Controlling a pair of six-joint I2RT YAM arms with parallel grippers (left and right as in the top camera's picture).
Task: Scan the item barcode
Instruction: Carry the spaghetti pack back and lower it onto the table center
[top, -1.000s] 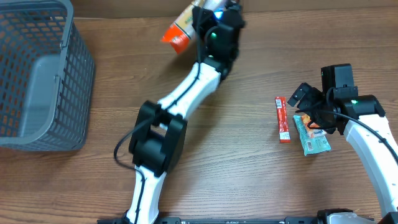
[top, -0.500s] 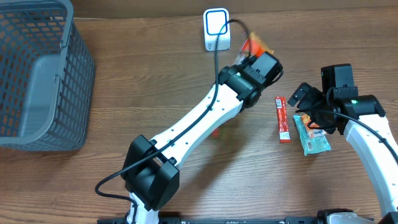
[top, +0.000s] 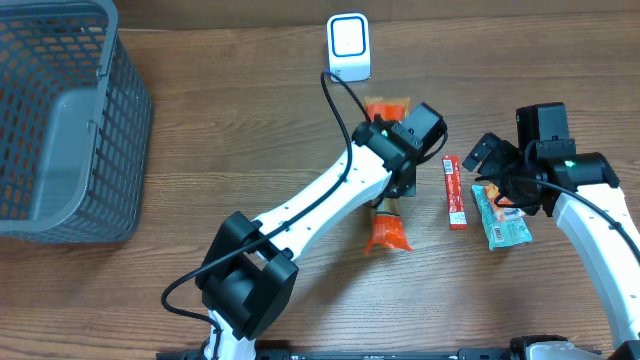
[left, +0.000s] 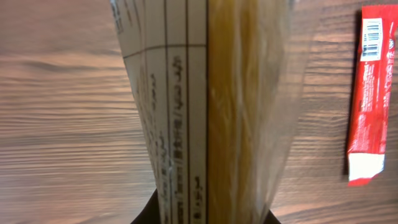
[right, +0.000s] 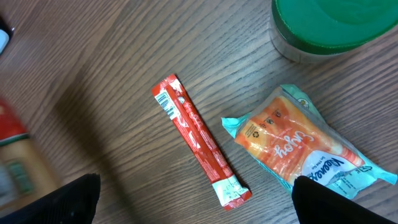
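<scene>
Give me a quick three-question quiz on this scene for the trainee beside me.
1. True or false: the left gripper is shut on the packet.
2. In the overhead view, on which side of the red stick does the pouch lie? A) left B) right C) on top of it
3. Fill in: the right gripper has its jaws ___.
Key: 1 true; 2 B; 3 open.
</scene>
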